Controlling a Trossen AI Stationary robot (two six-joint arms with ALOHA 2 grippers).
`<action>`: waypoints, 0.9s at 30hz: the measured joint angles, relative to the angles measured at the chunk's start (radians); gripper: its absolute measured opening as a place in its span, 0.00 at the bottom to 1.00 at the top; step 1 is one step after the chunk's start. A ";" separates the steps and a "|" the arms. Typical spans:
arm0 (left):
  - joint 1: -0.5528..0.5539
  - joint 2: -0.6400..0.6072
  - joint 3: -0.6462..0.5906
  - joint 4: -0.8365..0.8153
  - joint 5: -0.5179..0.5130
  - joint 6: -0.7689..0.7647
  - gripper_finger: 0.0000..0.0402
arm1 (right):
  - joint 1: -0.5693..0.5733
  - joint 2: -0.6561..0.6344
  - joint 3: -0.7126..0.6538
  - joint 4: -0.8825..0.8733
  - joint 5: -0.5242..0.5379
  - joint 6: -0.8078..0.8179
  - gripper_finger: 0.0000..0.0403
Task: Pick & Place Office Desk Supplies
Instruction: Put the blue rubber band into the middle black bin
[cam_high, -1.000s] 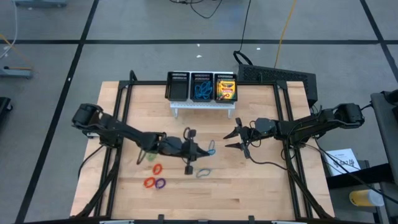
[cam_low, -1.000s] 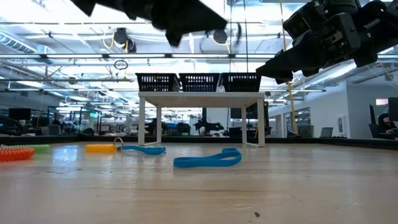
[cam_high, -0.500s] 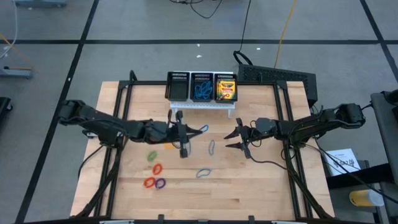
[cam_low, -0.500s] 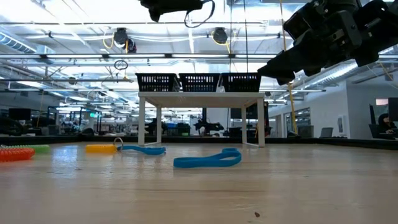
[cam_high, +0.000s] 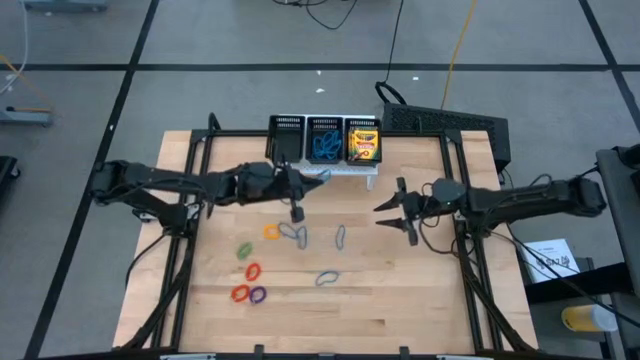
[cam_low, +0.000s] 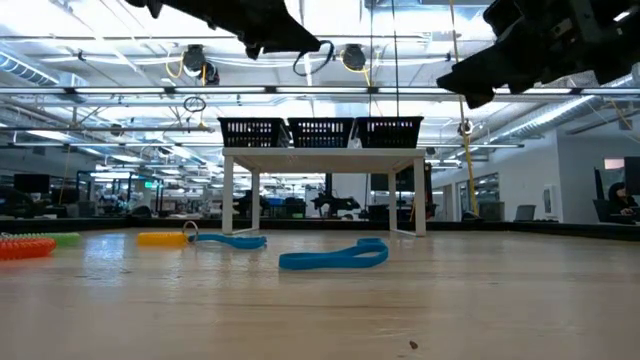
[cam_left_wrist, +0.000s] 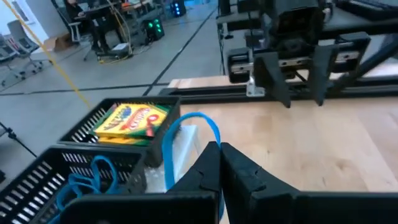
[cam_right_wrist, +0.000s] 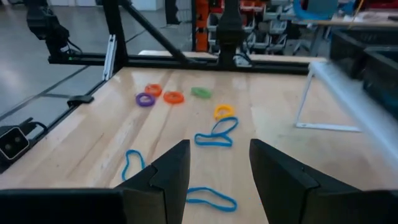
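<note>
**Q:** How does the blue loop (cam_left_wrist: 198, 127) handle?

**A:** I judge it light, limp and thin; pinch one strand. My left claw (cam_high: 300, 179) is clenched on it, arm stretched level beside the organiser (cam_high: 325, 139), loop dangling.

**Q:** Right arm?

**A:** My right claw (cam_high: 398, 211) hangs released above the surface (cam_high: 420, 290), carrying nothing.
</note>
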 joint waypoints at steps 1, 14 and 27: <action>0.016 0.000 0.000 0.008 0.013 -0.002 0.01 | -0.005 -0.017 0.000 -0.010 0.003 -0.008 0.38; 0.238 0.007 0.000 0.113 0.023 -0.084 0.01 | -0.026 -0.071 0.000 -0.049 0.079 -0.039 0.38; 0.314 0.121 0.000 0.277 0.126 -0.172 0.01 | -0.026 -0.071 0.000 -0.047 0.078 -0.038 0.38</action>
